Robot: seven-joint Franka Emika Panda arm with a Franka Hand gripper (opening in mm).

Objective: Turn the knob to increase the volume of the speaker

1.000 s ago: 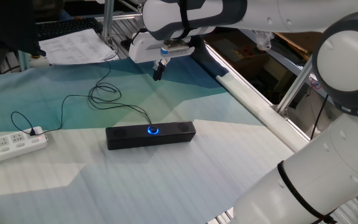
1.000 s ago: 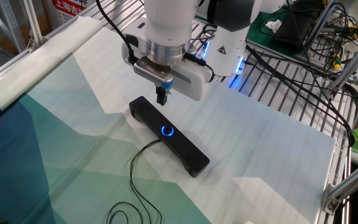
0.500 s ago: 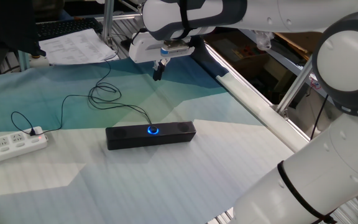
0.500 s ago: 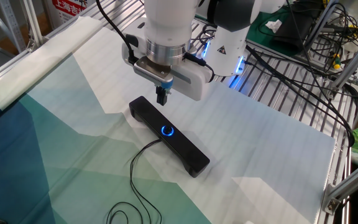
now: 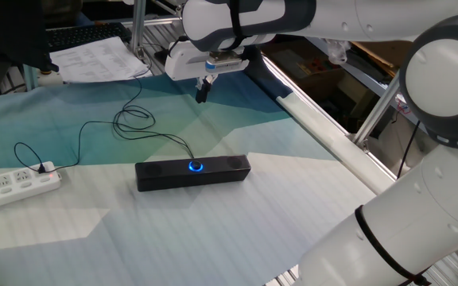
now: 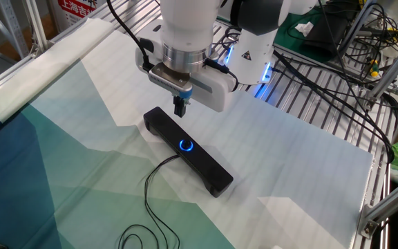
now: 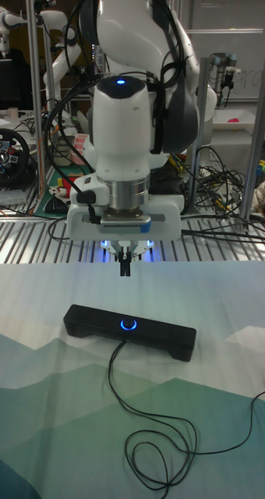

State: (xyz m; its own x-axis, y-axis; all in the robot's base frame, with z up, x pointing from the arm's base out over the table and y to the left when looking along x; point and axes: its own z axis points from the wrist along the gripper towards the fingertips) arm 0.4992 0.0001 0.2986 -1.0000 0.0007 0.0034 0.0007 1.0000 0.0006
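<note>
- The gripper (image 6: pixel 179 109) is held in the air above the speaker (image 6: pixel 187 151), its two fingers pressed together with nothing between them; no contact with the speaker is made.
- Nothing is seen to have changed across the last second: the gripper is found at the same height and the same spot over the speaker in both fixed views, so the approach is judged to be paused or not yet begun.
- The knob (image 5: pixel 195 166) is set in the middle of the speaker's face and is marked by a glowing blue ring; in the tall fixed view the knob (image 7: pixel 129 324) lies almost straight below the gripper (image 7: pixel 125 269), with clear air between them.
- The task is judged to be at its start: the knob is untouched, and a descent onto it, with the fingers parted first, is what the next move would call for.
- A thin black cable (image 5: pixel 130 127) is led from the speaker's back across the cloth in loose loops.
- A white power strip (image 5: pixel 13 185) is laid well apart from the speaker, off one of its ends, on the green and white cloth (image 6: pixel 81 173).
</note>
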